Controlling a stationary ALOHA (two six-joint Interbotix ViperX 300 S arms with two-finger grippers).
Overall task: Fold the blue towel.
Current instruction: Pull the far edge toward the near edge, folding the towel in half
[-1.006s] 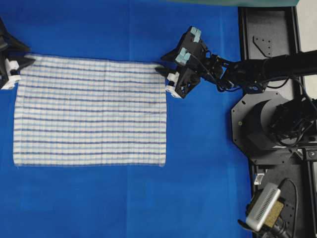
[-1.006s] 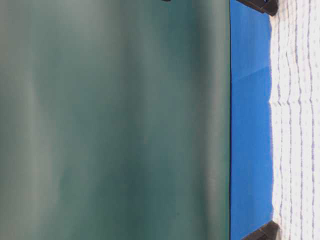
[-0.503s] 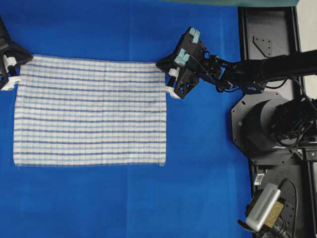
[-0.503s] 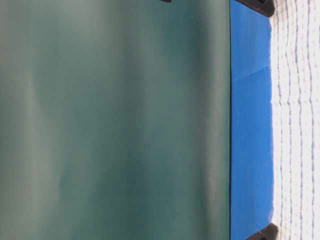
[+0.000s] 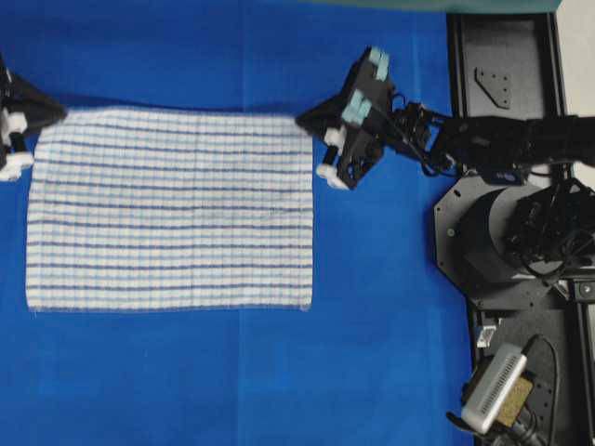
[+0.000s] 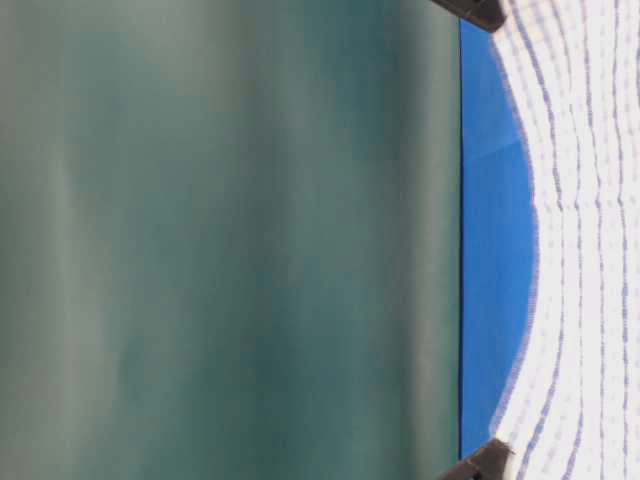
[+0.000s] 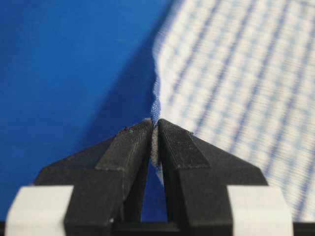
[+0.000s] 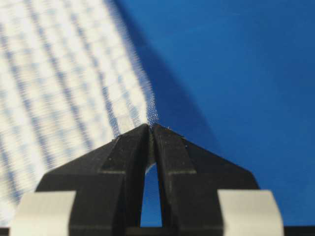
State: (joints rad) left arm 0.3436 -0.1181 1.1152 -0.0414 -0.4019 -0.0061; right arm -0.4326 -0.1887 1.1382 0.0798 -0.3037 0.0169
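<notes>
Blue table cover (image 5: 232,372) w/ striped towel (image 5: 172,214) spread left of centre, far edge lifted off cover, left gripper (image 7: 154,129) clenched on its far-left corner & right gripper (image 8: 150,129) clenched on far-right corner.

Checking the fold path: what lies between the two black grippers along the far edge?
Only the white blue-striped woven towel itself. In the overhead view its far edge spans from the left gripper to the right gripper, nothing else on it.
</notes>
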